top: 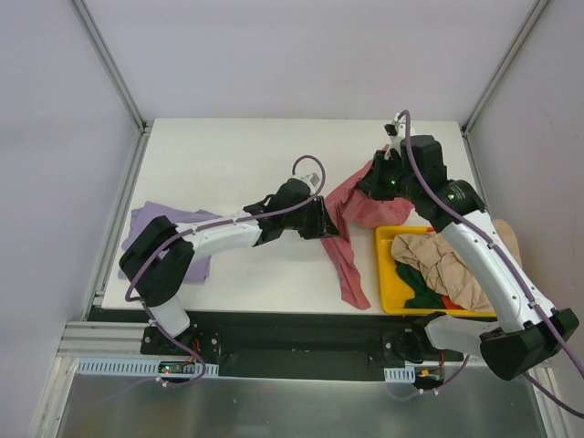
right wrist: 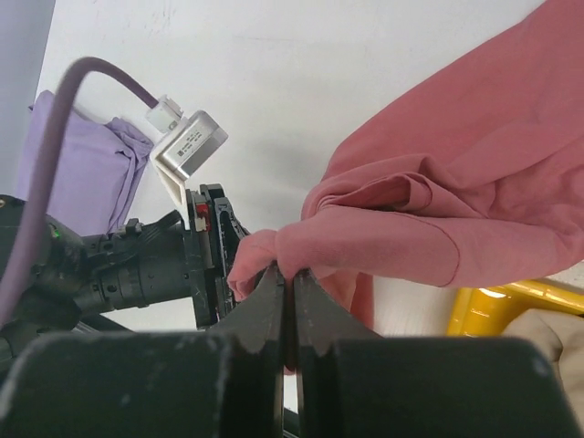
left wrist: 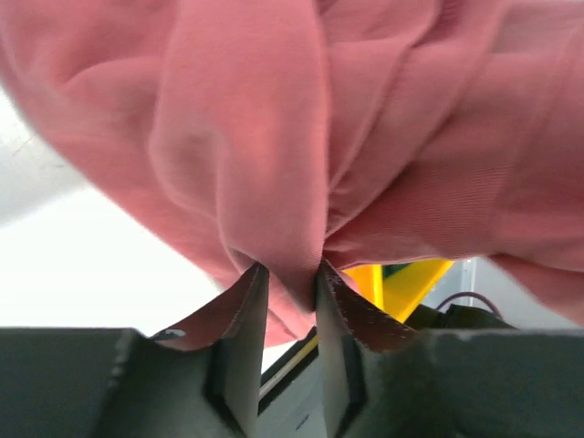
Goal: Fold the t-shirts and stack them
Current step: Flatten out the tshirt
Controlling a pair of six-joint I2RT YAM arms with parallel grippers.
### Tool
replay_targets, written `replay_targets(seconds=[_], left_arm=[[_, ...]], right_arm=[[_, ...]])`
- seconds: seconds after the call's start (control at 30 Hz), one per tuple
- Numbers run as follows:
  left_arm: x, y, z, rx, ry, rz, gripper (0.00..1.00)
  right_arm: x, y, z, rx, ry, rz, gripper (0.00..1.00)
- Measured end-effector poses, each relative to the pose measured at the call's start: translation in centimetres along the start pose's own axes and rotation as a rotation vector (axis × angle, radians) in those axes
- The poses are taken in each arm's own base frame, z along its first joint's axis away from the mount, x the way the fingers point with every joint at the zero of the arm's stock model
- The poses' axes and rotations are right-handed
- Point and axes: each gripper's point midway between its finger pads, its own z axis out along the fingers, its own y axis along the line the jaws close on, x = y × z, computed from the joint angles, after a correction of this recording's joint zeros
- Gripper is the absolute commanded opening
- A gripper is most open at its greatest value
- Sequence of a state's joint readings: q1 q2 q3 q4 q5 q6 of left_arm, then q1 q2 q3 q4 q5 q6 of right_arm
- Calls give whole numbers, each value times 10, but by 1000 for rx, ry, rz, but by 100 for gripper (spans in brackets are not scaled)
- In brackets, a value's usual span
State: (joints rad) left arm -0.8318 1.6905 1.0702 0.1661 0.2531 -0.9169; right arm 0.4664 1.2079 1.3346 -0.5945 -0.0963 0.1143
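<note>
A dusty pink-red t-shirt (top: 354,203) hangs bunched between both grippers above the table, with a long strip trailing toward the front edge. My left gripper (top: 328,224) is shut on a fold of the pink-red t-shirt (left wrist: 274,119), pinched between its fingertips (left wrist: 290,269). My right gripper (top: 370,185) is shut on another fold of it (right wrist: 456,182), with its jaws (right wrist: 292,272) pressed together close to the left gripper. A lavender t-shirt (top: 155,228) lies flat at the left and also shows in the right wrist view (right wrist: 82,173). Beige (top: 447,260), green (top: 420,287) and orange-red (top: 452,301) t-shirts lie in the bin.
A yellow plastic bin (top: 388,274) stands at the front right of the white table, under the right arm; it also shows in the left wrist view (left wrist: 401,283) and the right wrist view (right wrist: 493,306). Metal frame posts rise at the back corners.
</note>
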Motion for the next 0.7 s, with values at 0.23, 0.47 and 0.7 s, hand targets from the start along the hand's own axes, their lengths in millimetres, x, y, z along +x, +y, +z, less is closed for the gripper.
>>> replay_targets(seconds=[0.23, 0.47, 0.7], left_arm=[[-1, 28, -10, -133, -29, 36, 0], [-59, 63, -84, -264, -252, 51, 0], [-136, 146, -141, -479, -410, -16, 0]], right_arm=[[-14, -15, -19, 67, -79, -3, 0], [-22, -63, -51, 245, -173, 27, 0], [5, -88, -68, 319, -185, 35, 0]])
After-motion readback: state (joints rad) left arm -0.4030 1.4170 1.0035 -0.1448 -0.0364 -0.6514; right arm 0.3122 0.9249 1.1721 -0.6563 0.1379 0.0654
